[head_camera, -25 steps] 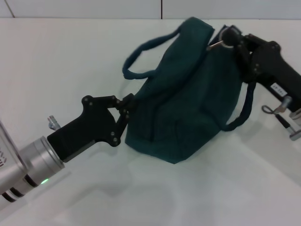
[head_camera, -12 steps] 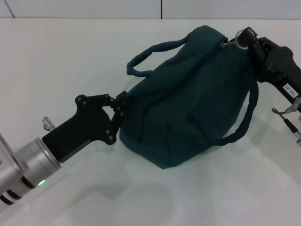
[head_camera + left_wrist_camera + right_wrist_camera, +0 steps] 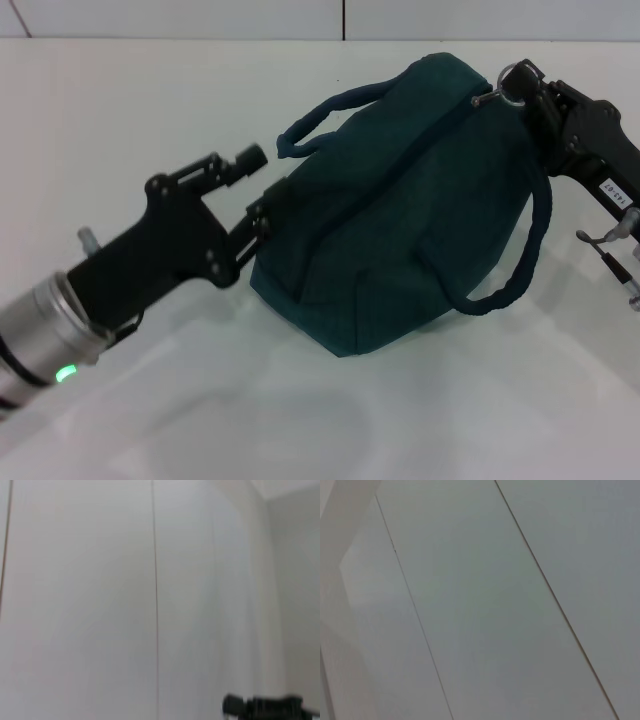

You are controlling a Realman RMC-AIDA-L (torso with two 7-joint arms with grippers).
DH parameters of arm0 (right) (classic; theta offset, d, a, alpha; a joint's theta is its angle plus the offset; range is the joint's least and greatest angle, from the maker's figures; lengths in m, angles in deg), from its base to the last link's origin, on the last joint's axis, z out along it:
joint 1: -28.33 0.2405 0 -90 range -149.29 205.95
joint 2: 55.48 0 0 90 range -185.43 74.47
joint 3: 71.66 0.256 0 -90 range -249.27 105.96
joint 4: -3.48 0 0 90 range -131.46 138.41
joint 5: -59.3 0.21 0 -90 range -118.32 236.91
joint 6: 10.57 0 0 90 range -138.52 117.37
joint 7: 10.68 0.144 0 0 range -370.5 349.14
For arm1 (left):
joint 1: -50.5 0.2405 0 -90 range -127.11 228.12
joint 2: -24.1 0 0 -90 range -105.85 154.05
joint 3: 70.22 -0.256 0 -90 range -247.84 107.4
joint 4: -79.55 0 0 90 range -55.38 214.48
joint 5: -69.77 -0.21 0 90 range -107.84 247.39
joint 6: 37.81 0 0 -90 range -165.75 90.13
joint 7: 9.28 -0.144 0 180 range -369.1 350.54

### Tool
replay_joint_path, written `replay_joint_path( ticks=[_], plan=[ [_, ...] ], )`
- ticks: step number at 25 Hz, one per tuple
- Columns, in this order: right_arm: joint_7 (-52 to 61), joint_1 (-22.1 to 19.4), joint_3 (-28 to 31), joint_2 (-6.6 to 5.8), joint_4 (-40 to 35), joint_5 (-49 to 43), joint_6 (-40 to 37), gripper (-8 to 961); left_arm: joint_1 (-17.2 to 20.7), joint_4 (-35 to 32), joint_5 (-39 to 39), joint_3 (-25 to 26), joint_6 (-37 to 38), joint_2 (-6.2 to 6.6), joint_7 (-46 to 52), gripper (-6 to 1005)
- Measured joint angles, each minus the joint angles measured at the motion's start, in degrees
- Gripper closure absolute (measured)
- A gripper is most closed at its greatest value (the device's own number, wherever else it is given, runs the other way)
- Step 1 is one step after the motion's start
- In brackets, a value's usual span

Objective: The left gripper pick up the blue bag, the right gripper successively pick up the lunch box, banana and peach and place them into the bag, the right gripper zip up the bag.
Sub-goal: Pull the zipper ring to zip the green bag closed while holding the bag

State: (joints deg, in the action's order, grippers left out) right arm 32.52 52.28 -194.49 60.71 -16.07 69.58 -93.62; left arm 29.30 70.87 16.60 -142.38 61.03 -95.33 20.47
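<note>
At the white table's [image 3: 150, 110] far right, the right gripper [image 3: 522, 88] pinches the dark teal fabric bag's [image 3: 400, 220] metal zipper ring [image 3: 510, 78]; the left gripper [image 3: 258, 190] stands slightly open beside it.

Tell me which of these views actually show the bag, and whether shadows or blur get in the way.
Head view: sharp, evenly lit; the blue bag casts a soft shadow on the white table, with the left gripper and right gripper at its ends. Left wrist view: only pale, soft-focus panels and a dark sliver. Right wrist view: bare panels, no bag.
</note>
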Motion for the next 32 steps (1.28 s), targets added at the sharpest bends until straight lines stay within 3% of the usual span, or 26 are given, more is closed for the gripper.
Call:
replay_joint_path(
  ticks=[7,12,14,18,24,28,32],
  plan=[
    [0.03,0.10,-0.03,0.00,0.04,-0.04,0.77,932,-2.85,-13.99,-6.03,-0.16,-6.52,3.19,26.26,602],
    [0.04,0.24,-0.03,0.00,0.12,-0.34,1.18,931,-8.38,-23.68,-16.63,0.05,-14.40,5.30,44.70,363],
    [0.04,0.29,-0.03,0.00,0.12,-0.37,1.31,930,-11.10,-24.75,-20.05,0.10,-15.96,5.72,50.17,322],
    [0.04,0.33,-0.08,0.00,0.13,-0.40,1.55,929,-15.47,-24.99,-24.85,0.14,-19.10,5.49,57.93,240],
    [0.04,0.32,-1.00,0.00,0.12,-0.44,1.59,928,-19.43,-24.77,-29.91,0.16,-23.33,3.74,64.37,243],
    [0.04,0.37,-1.46,0.00,0.11,-0.36,1.59,927,-19.99,-24.53,-30.34,0.18,-24.04,2.89,64.71,245],
    [0.04,0.05,-1.48,-0.01,0.11,-0.20,1.59,926,-19.80,-24.75,-30.01,0.54,-24.09,2.63,64.73,321]
  ],
)
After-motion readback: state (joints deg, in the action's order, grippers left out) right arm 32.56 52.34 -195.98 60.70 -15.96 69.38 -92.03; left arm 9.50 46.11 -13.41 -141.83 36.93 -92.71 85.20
